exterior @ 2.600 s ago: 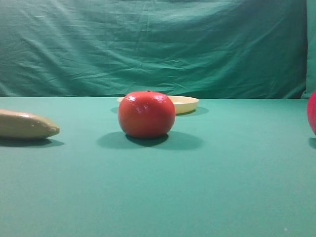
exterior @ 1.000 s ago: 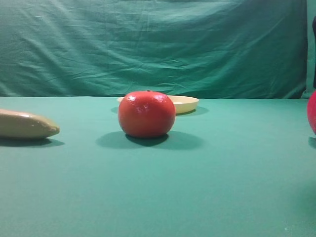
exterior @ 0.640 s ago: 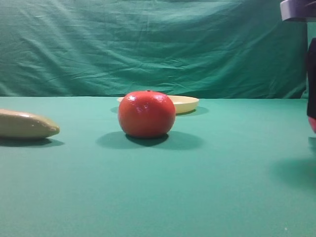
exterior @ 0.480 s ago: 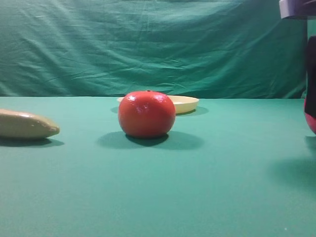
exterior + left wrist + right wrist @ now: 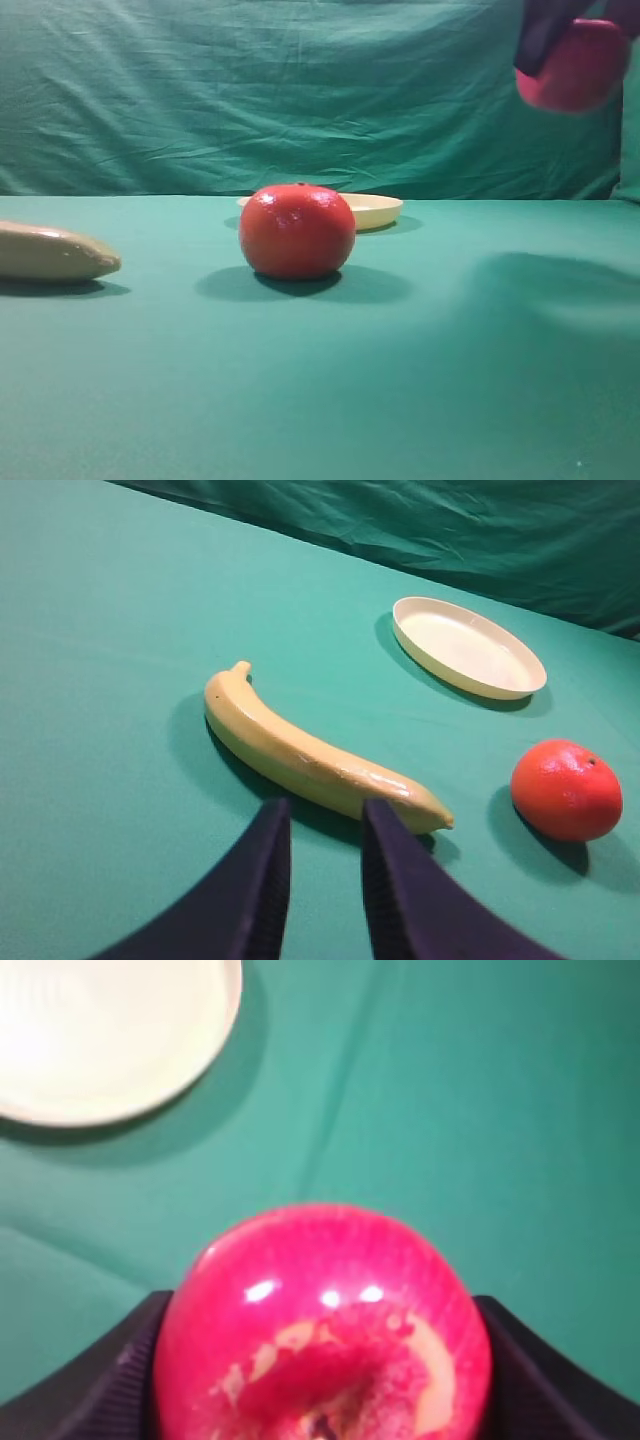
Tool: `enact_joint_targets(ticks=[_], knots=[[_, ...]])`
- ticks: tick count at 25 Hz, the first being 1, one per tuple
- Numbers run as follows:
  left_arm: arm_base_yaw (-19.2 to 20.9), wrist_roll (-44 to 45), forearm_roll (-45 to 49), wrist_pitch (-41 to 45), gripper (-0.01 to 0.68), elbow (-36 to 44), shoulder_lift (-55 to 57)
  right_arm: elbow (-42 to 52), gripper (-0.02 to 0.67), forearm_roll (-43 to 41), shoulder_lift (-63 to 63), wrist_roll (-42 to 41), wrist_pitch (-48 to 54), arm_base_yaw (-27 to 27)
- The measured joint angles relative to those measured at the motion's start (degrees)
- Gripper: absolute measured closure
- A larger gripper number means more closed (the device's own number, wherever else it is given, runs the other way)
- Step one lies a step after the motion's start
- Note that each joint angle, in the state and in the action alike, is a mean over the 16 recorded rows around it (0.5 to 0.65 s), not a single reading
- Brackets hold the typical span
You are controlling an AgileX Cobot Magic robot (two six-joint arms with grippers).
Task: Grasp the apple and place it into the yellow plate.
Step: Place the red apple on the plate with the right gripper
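green cloth table (image 5: 330, 400), wrinkled green backdrop (image 5: 300, 90) behind

Apple (image 5: 572, 66): motion-blurred in the exterior view; lower part cut off by the bottom edge in the right wrist view. Plate (image 5: 378, 210): left half hidden behind the orange fruit (image 5: 297, 231). Banana (image 5: 52, 252): cut off by the left edge.

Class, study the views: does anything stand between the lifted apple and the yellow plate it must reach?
Nothing visible does. The right tool holds the apple in the air, and in the right wrist view only bare green cloth lies between it and the yellow plate. The orange-red fruit sits in front of the plate, low on the table.
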Motion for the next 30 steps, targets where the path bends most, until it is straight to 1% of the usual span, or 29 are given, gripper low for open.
enact_joint_targets(ticks=[8,14,19,26,30], knots=[[0.0,0.0,0.0,0.0,0.516,0.0,0.0,-21.5,0.150,0.2,15.4,-1.5,3.6,4.6],[0.0,0.0,0.0,0.0,0.516,0.0,0.0,-32.2,0.150,0.6,26.1,-2.2,2.8,8.2],[0.0,0.0,0.0,0.0,0.516,0.0,0.0,-36.3,0.150,1.0,31.6,-2.7,0.7,10.3],[0.0,0.0,0.0,0.0,0.516,0.0,0.0,-37.4,0.150,1.5,35.1,-3.5,-1.4,11.8],[0.0,0.0,0.0,0.0,0.516,0.0,0.0,-37.4,0.123,1.6,35.8,-3.7,-1.4,11.9]])
